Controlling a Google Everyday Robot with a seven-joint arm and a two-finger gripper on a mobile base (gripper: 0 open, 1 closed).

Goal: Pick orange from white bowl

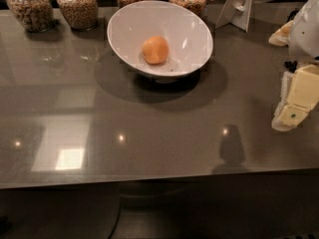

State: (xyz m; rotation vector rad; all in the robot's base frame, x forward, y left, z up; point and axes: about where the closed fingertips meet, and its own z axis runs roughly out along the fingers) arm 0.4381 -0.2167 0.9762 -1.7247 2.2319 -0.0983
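The orange (pixel 155 50) is small, round and matte. It lies inside the white bowl (pixel 124 29), a little left of the bowl's middle. The bowl is wide and glossy with a tilted oval rim, and stands at the back centre of the grey table. My gripper (pixel 293 108) hangs at the right edge of the view, well to the right of the bowl and nearer the front, above the table. It holds nothing that I can see.
Several glass jars of grains (pixel 78 5) stand in a row behind the bowl along the table's back edge. A white folded stand (pixel 238 5) is at the back right. The table's front edge (pixel 149 180) runs across the lower part of the view.
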